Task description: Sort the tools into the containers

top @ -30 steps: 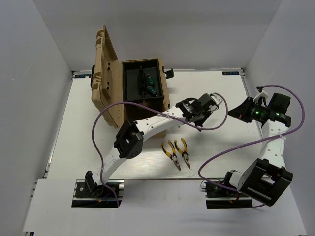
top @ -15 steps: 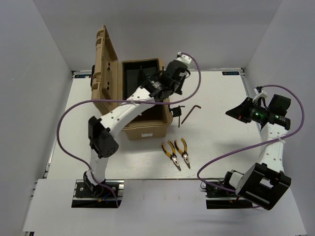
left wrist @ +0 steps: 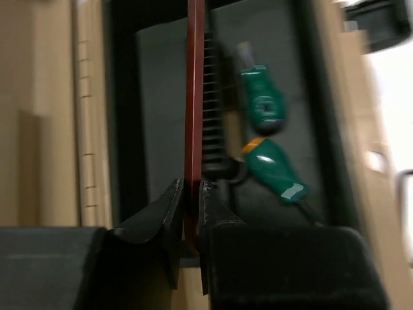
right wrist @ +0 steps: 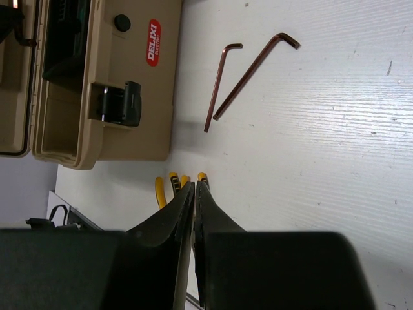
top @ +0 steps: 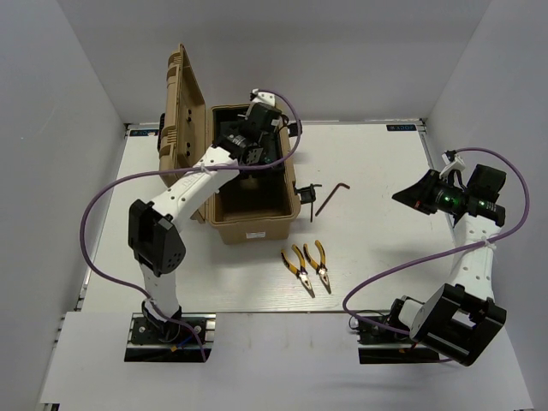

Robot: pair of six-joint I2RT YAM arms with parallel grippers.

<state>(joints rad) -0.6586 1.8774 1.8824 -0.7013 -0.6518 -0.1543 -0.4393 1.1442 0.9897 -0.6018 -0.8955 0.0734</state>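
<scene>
The tan toolbox (top: 254,228) stands open, lid (top: 183,128) upright on the left. My left gripper (top: 241,142) is over its black interior, shut on a reddish-brown hex key (left wrist: 195,97) that points away between the fingers (left wrist: 191,188). Two green-handled screwdrivers (left wrist: 263,106) (left wrist: 275,169) lie inside the box. Two more hex keys (top: 332,197) (top: 309,191) lie on the table right of the box, also in the right wrist view (right wrist: 255,74) (right wrist: 218,84). Two yellow-and-black pliers (top: 297,266) (top: 321,265) lie in front of the box. My right gripper (top: 402,197) is shut and empty, above the table at the right.
Black latches hang on the toolbox's right wall (right wrist: 129,58). White walls close the table on the left, back and right. The purple cables (top: 103,205) loop over the table.
My left arm has swung from the hex keys on the table to above the toolbox interior, carrying one hex key. The right arm has barely moved.
</scene>
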